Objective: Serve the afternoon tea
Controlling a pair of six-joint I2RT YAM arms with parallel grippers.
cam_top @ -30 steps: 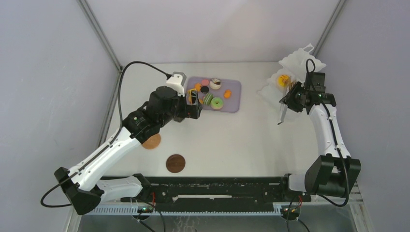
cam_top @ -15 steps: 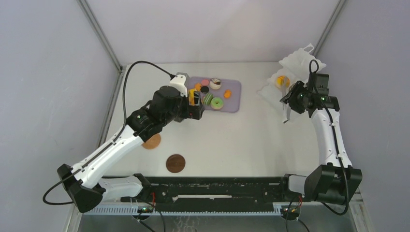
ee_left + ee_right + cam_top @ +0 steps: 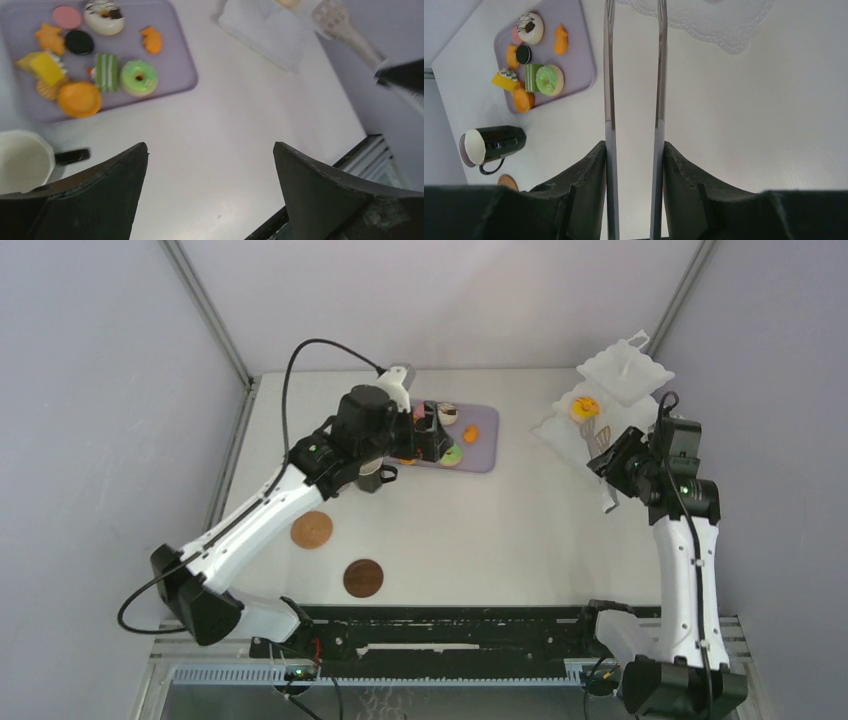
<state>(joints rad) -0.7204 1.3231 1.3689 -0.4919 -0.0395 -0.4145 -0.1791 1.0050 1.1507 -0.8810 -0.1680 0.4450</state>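
Green, orange and pink sweets (image 3: 80,99) are lying together on the lilac tray (image 3: 170,30) at the far middle of the bench (image 3: 500,530). The dark mug (image 3: 494,142), white inside, is standing just off the tray's near left corner. The two brown coasters (image 3: 311,529) are sitting apart nearer the arms. A yellow doughnut (image 3: 584,407) is resting on the white stand (image 3: 620,365) in the far right corner. The left hand (image 3: 210,150) is hanging over the tray with its fingers spread wide and nothing between them. It has moved further over the tray than a second ago, uncovering the mug and the left coaster. The right hand (image 3: 634,150) is pinching the long white tongs (image 3: 610,75) by both arms. It has drawn back toward the near edge, and the tongs' slotted tips are now lying close to the stand. The bench is showing pale and matte, and plain grey walls (image 3: 100,390) are closing it in on three sides.
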